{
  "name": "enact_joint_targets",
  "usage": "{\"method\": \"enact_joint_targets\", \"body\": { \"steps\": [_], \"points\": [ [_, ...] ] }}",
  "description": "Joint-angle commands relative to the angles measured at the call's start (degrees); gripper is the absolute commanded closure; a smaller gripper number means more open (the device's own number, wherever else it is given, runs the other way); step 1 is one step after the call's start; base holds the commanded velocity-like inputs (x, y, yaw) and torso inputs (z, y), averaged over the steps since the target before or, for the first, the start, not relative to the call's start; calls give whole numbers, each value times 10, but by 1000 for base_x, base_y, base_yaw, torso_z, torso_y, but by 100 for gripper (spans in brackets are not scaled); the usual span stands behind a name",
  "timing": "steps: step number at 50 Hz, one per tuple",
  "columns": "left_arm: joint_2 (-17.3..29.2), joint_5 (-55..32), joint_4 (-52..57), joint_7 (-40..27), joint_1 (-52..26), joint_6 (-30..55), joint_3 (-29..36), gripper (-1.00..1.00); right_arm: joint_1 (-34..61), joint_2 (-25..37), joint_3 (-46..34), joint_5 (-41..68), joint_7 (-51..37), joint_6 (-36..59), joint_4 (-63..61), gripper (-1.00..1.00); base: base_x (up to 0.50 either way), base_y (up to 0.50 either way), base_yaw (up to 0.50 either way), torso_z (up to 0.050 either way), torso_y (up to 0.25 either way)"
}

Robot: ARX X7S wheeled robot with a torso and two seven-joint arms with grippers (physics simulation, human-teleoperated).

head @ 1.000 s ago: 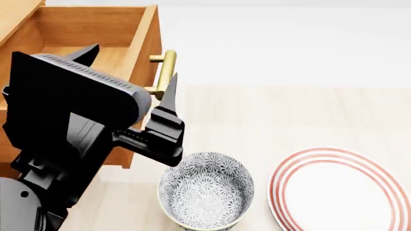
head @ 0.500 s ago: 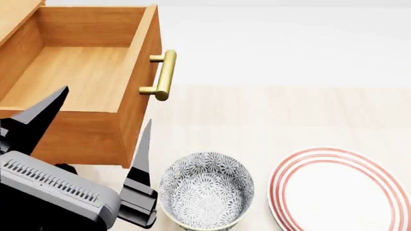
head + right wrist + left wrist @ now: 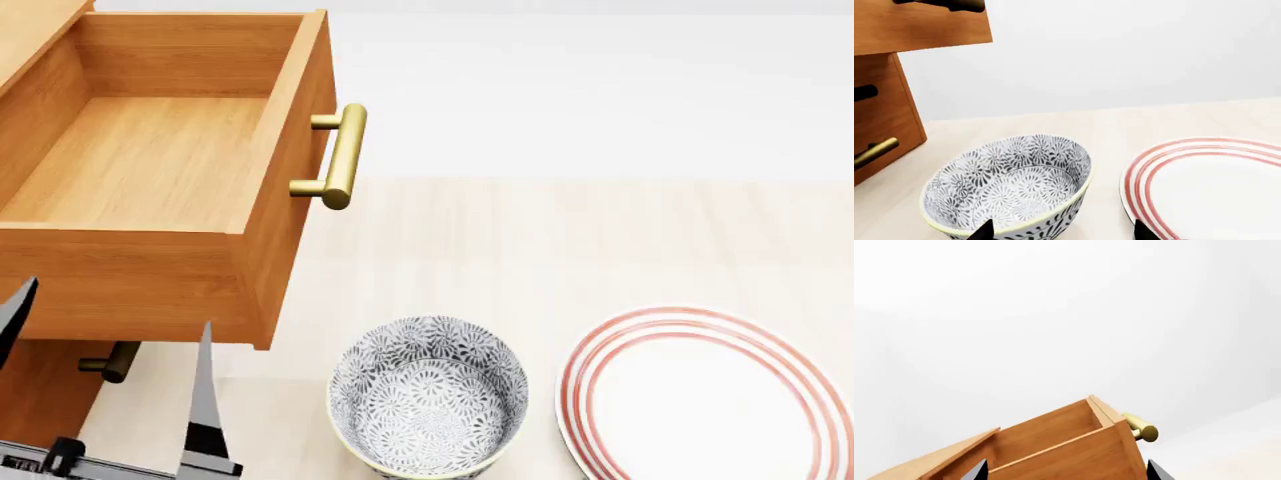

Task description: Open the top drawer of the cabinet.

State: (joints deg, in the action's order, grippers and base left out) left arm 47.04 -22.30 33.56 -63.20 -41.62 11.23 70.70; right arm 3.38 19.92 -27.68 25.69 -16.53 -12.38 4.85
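- The top drawer [image 3: 147, 170] stands pulled well out of the cabinet [image 3: 34, 385], an empty wooden tray at the head view's left.
- It looks rigid and fairly weighty, likely sliding straight on its runners; nothing about it looks fragile.
- The brass bar handle [image 3: 342, 155] on its front is the natural hold: a smooth round bar on two posts, probably slippery, so a pinch across its middle seems safest.
- A lower drawer handle [image 3: 110, 362] peeks out beneath.
- The left gripper [image 3: 107, 370] hangs below the drawer front, fingers spread, holding nothing.
- The right gripper [image 3: 1062, 231] hovers on the near side of the patterned bowl [image 3: 1011, 187], tips wide apart, empty.
- A red-ringed plate [image 3: 714, 395] lies just beside the bowl.
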Motion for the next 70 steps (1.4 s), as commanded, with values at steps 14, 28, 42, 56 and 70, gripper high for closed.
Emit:
{"method": "enact_joint_targets", "body": {
  "steps": [14, 28, 42, 56, 70],
  "points": [
    [21, 226, -138, -179, 121, -152, -20, -100, -26, -42, 98, -67, 6, -283, 22, -100, 0, 0, 0, 0, 0],
    [58, 253, -87, -264, 225, -122, -280, -100, 3, -75, 223, -134, -78, -418, 42, -100, 0, 0, 0, 0, 0],
    [26, 279, -43, -264, 340, -84, -527, -100, 34, -71, 342, -193, -141, -431, 2, -100, 0, 0, 0, 0, 0],
    [0, 284, 6, -240, 378, -65, -670, -100, 38, -61, 396, -207, -173, -403, -71, -100, 0, 0, 0, 0, 0],
    [-23, 291, 2, -220, 378, -68, -689, -100, 40, -62, 395, -206, -178, -402, -70, -100, 0, 0, 0, 0, 0]
  ]
}}
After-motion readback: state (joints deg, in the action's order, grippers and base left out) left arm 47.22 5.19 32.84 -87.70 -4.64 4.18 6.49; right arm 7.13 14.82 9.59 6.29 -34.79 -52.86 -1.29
